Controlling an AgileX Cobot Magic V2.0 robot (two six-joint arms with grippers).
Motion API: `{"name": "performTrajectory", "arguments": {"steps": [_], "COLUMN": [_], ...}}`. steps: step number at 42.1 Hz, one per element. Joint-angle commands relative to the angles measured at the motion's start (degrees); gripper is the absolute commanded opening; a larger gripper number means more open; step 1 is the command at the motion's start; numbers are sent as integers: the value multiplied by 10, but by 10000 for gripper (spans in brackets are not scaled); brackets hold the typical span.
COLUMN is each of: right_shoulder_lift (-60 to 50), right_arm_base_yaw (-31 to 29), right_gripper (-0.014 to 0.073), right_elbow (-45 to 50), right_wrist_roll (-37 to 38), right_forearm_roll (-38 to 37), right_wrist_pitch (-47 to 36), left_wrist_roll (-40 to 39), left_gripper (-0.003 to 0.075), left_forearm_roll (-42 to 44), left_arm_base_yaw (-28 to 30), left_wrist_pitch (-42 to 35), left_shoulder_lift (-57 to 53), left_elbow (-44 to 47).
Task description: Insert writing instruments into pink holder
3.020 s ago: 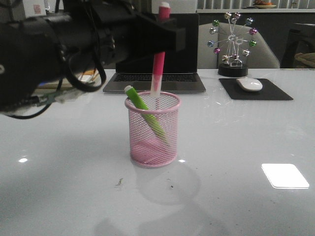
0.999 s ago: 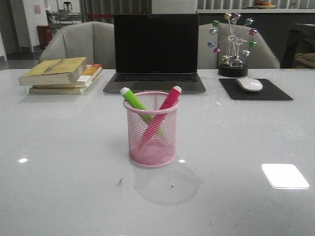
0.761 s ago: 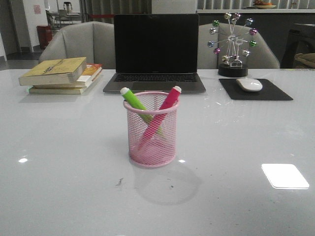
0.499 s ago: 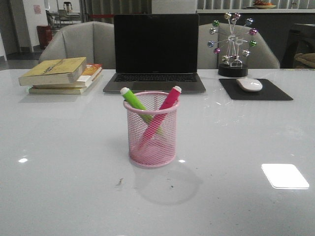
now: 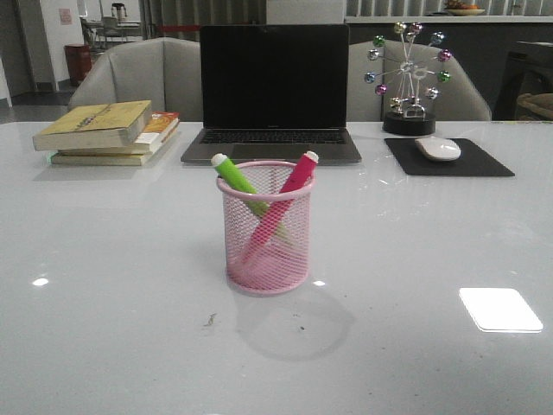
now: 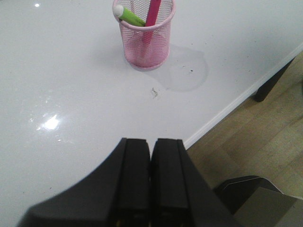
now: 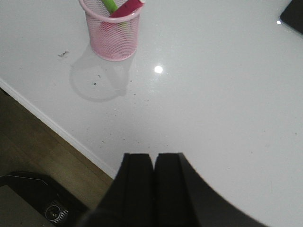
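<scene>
Pink wire mesh marks the pink holder (image 5: 266, 226), standing upright on the white surface (image 5: 104, 259) in front of a laptop (image 5: 273, 91), and both writing instruments are already inside it — the lime green marker (image 5: 239, 183) leaning to the left, the magenta marker (image 5: 292, 181) leaning to the right, the two crossing within the cup with their white ends above the rim. The left hand (image 6: 150, 156) and the right hand (image 7: 154, 168) each hang back near the surface's near edge, well apart from the cup, fingers pressed together and holding nothing. By my reading the inserting is done — nothing seems left but to keep clear of the cup.
</scene>
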Motion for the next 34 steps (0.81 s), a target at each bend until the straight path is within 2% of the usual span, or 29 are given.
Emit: {"name": "performTrajectory", "arguments": {"steps": [1,22,30,34], "right_shoulder_lift": [-4,-4,-4,-4], "right_arm_base_yaw": [-2,-2,-2,-2], "right_gripper": [57,57,57,57], "right_elbow": [-14,-14,-14,-14], "right_wrist_roll": [-2,-2,-2,-2], "right_forearm_roll": [-3,-3,-3,-3], "right_wrist_pitch": [-33,-33,-33,-33], "left_wrist_roll": [-3,-3,-3,-3], "left_gripper": [95,94,94,94], "left_forearm_roll": [2,16,20,-13], "left_arm_base_yaw": [-4,-3,90,149], "left_wrist_pitch": [-38,-39,-51,-108], "left_shoulder_lift": [-2,-4,-38,-76], "left_elbow": [-17,-17,-12,11]}}
